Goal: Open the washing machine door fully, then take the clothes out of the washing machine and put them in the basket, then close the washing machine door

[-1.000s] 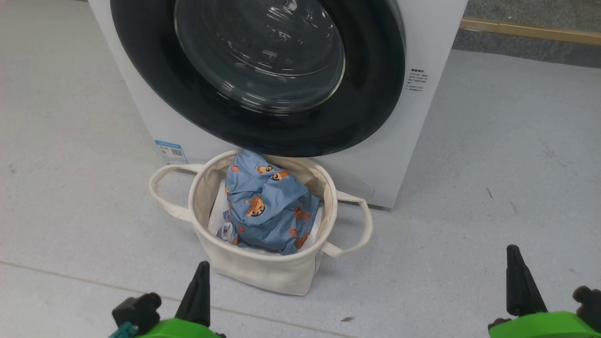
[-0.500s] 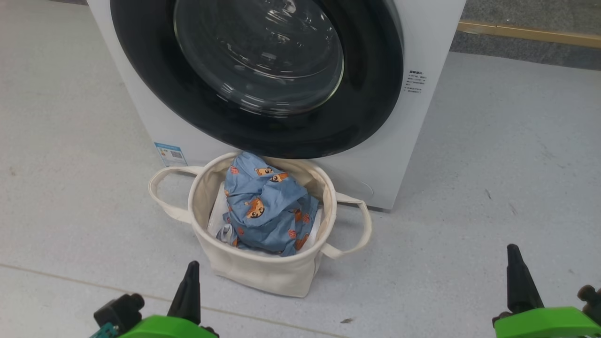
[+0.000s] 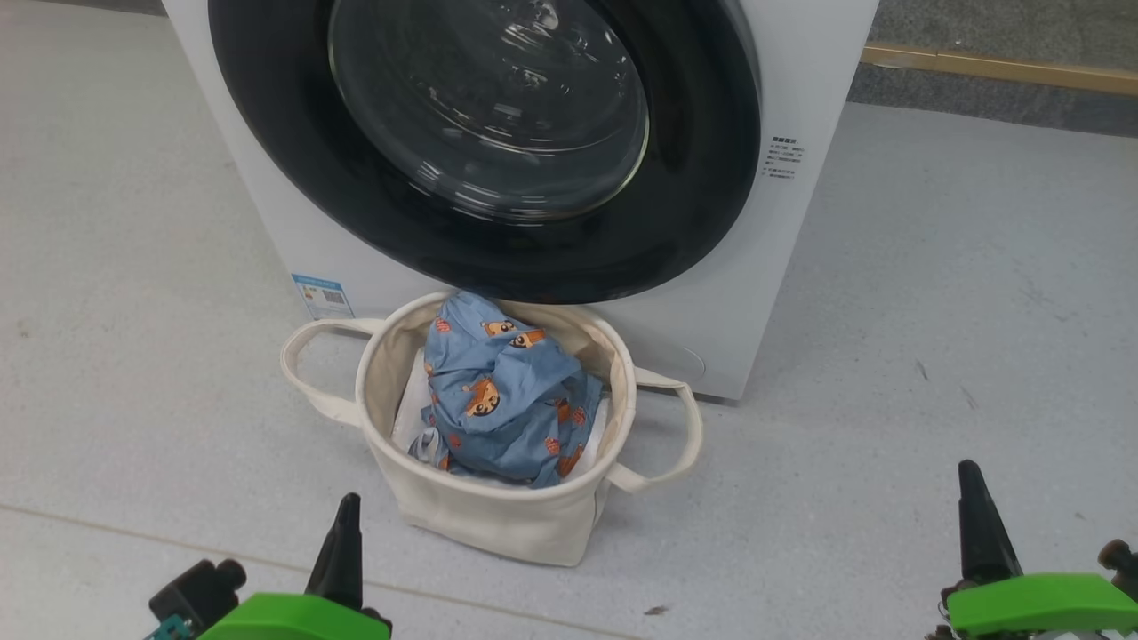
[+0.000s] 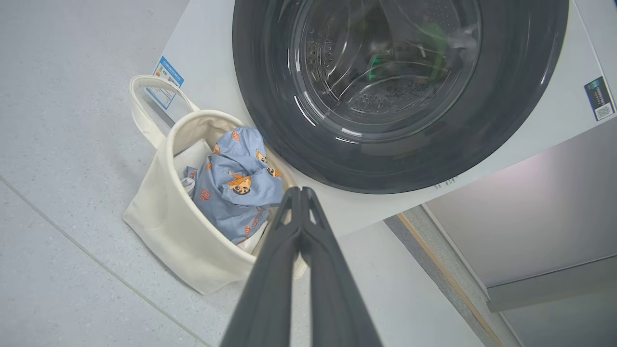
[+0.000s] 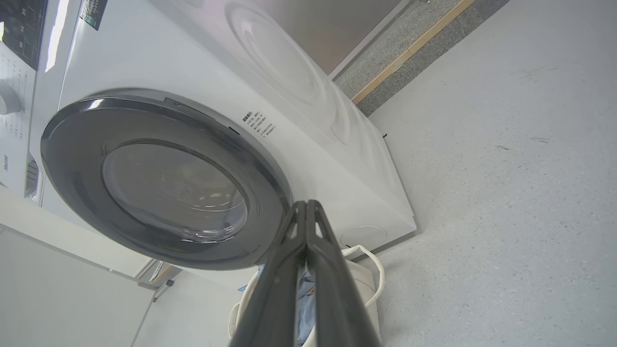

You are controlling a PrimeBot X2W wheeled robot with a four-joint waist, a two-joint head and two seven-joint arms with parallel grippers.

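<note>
The washing machine [image 3: 782, 293] stands white at the top of the head view, and its black-rimmed door [image 3: 484, 133] lies flat against its front. Right below it sits the cream basket [image 3: 484, 520] with the light blue clothes [image 3: 502, 400] piled inside. My left gripper [image 3: 345, 533] is at the bottom left, short of the basket, shut and empty. My right gripper [image 3: 973, 516] is at the bottom right over bare floor, also shut and empty. Both wrist views show the door [image 4: 400, 91] [image 5: 164, 178] closed, each gripper's fingertips [image 4: 300, 193] [image 5: 305, 206] pressed together.
Grey floor [image 3: 933, 338] spreads around the machine and basket. A wooden strip [image 3: 996, 67] runs along the far right edge. A blue sticker [image 3: 322, 295] marks the machine's lower left front. A white sheet [image 3: 411, 411] lines the basket under the clothes.
Left gripper has drawn back toward the lower left, away from the basket. Right gripper has barely shifted. The view has tilted slightly, so machine and basket sit a little lower.
</note>
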